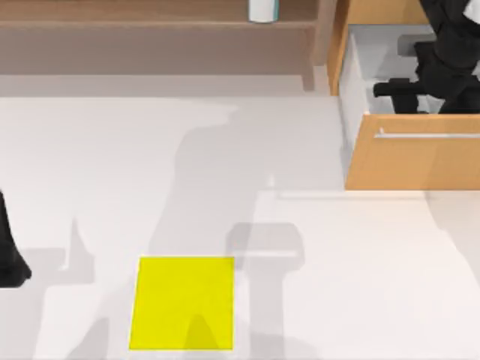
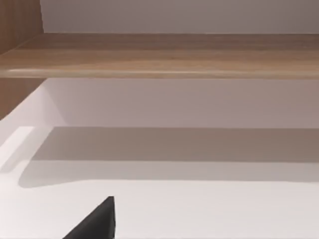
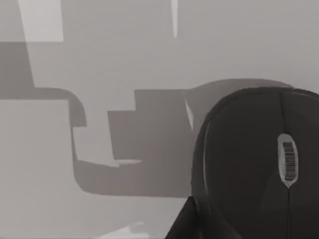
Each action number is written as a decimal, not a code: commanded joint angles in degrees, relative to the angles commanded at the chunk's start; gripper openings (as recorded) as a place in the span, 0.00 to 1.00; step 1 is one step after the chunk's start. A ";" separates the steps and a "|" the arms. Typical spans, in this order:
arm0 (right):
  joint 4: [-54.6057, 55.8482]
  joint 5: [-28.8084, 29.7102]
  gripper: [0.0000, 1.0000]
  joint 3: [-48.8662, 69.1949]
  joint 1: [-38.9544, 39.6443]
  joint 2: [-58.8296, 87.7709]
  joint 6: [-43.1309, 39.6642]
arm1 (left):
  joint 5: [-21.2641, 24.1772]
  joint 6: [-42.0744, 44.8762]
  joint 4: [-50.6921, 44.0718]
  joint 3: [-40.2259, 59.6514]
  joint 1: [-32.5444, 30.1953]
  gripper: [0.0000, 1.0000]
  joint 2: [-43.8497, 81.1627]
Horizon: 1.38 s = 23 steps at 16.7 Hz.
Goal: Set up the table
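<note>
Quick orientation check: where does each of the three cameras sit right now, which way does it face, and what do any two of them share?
Top view: above the table, looking down on the yellow mat, the shelf and the open drawer; the right arm reaches into the drawer, the left arm sits at the left edge.
Left wrist view: low over the table, facing the shelf; a dark tip of the left pincer shows.
Right wrist view: inside the drawer, close on a black mouse.
Shared: top and left wrist views both show shelf and table.

table white | mat yellow | mouse black
</note>
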 joint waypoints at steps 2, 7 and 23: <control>-0.01 -0.02 0.00 0.01 -0.11 -0.09 0.08 | 0.00 0.00 0.00 0.00 0.00 1.00 0.00; -3.56 2.57 0.00 1.05 0.69 -3.39 1.57 | 0.00 0.00 0.00 0.00 0.00 1.00 0.00; -3.97 16.27 0.00 0.85 28.27 -16.76 34.18 | 0.00 0.00 0.00 0.00 0.00 1.00 0.00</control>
